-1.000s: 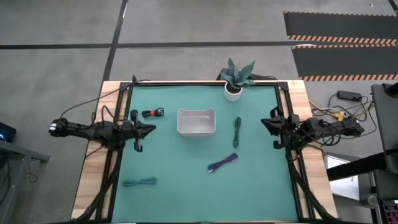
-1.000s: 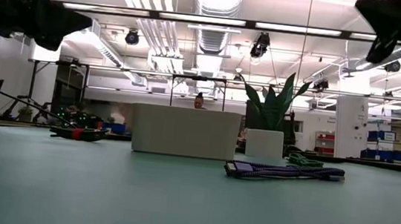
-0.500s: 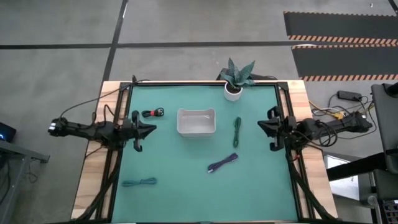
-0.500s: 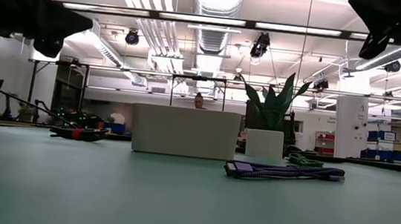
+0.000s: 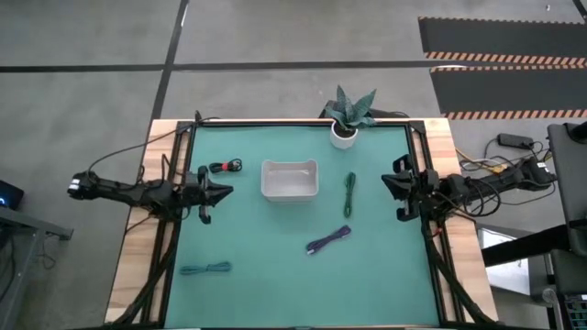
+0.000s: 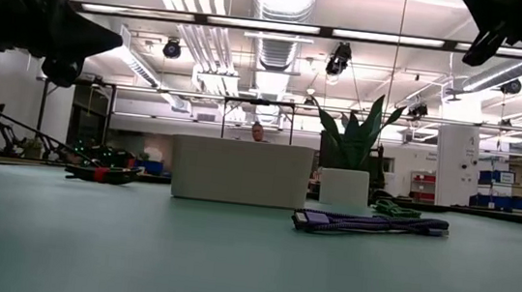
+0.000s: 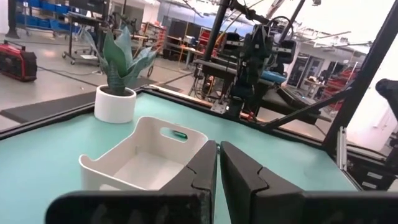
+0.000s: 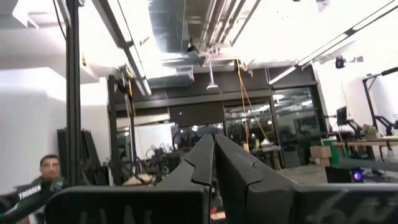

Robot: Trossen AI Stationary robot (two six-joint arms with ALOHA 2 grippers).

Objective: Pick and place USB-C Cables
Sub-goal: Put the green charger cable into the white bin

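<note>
Overhead layout at the start of a pick: 4 short bundled cables scattered on the teal surface (image 5: 275, 247), white tray (image 5: 290, 180) near its middle, none of the cables inside it; tray interior seen bare from the left wrist (image 7: 146, 163).

Left fingers (image 5: 226, 192) pressed together, holding nothing, raised above the surface at its left side; right fingers (image 5: 387, 184) likewise pressed together and holding nothing, at the right side; both pairs pointed inward toward the tray.

Red-and-black cable (image 5: 224, 167) just beyond the left fingers, toward the far edge; long axis roughly across the surface; judged the nearest pick for the left arm. Dark green cable (image 5: 349, 192) between the tray and the right fingers, long axis running near-to-far; judged the nearest pick for the right arm. Purple cable (image 5: 329, 239) nearer the front, lying diagonally, closer to the right arm. Teal cable (image 5: 205, 269) at the front left, lying crosswise, well apart from both arms.

Potted plant (image 5: 347, 116) at the far edge, clear of every cable; person visible in the room behind, away from the surface.
</note>
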